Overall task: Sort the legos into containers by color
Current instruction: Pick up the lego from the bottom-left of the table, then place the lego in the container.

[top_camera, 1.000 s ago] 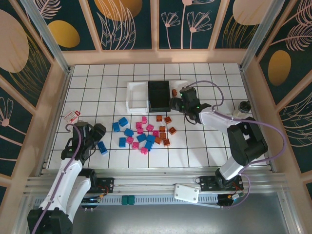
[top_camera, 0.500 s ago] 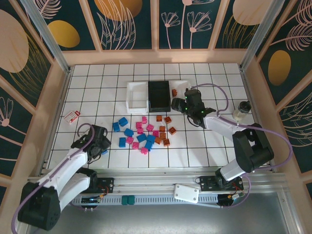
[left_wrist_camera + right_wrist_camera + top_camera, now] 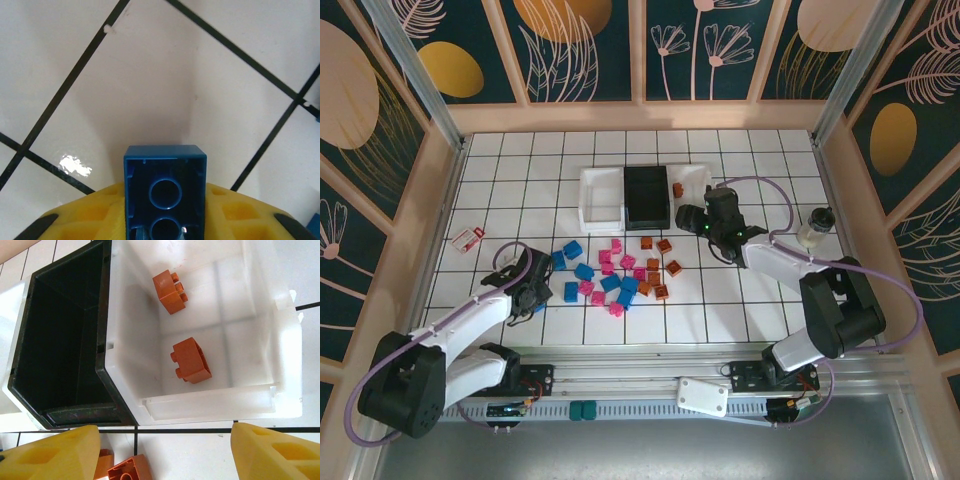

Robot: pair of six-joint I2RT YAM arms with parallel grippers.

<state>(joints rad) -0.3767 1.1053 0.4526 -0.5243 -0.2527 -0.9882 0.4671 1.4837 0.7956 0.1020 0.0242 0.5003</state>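
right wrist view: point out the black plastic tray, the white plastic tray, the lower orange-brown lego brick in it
black plastic tray [image 3: 65, 340], right wrist, bare floor
white plastic tray [image 3: 240, 315], right wrist, bare floor
lower orange-brown lego brick [image 3: 190, 360], right wrist, top face

fwiw the blue brick [image 3: 165, 192] runs off the left wrist view's bottom edge (same for an orange brick [image 3: 132, 470] in the right wrist view).

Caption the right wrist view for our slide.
Open right claw hovers before a white tray holding two orange bricks, beside a black tray.
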